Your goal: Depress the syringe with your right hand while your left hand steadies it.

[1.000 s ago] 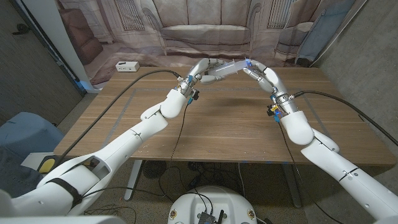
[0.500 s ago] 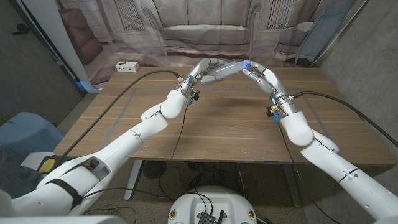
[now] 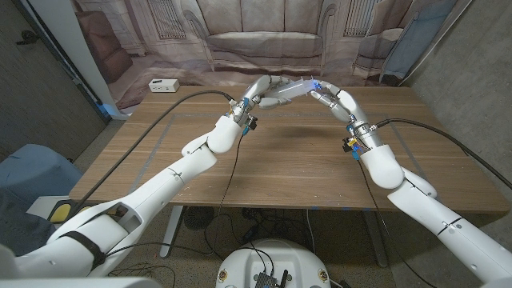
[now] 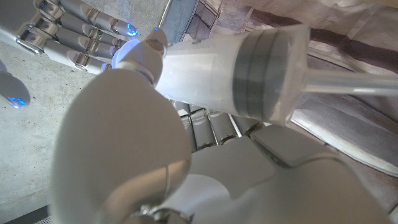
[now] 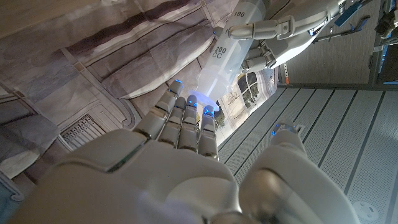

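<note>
A clear syringe hangs in the air over the table's far edge, lying roughly level. My left hand grips its barrel from the left. In the left wrist view the barrel shows a grey plunger seal and a rod running out of it. My right hand reaches in from the right, fingers stretched out and thumb apart. Its fingertips touch one end of the barrel, which is marked 200 CC. The left hand's fingers wrap the barrel further along.
The wooden table spreads out below both raised hands. A white power strip lies at its far left corner. Black cables run along both arms. A printed backdrop hangs behind the table.
Hardly anything differs: the right hand has sunk a touch, its fingertips staying at the syringe's end. The left hand and the syringe hold their place.
</note>
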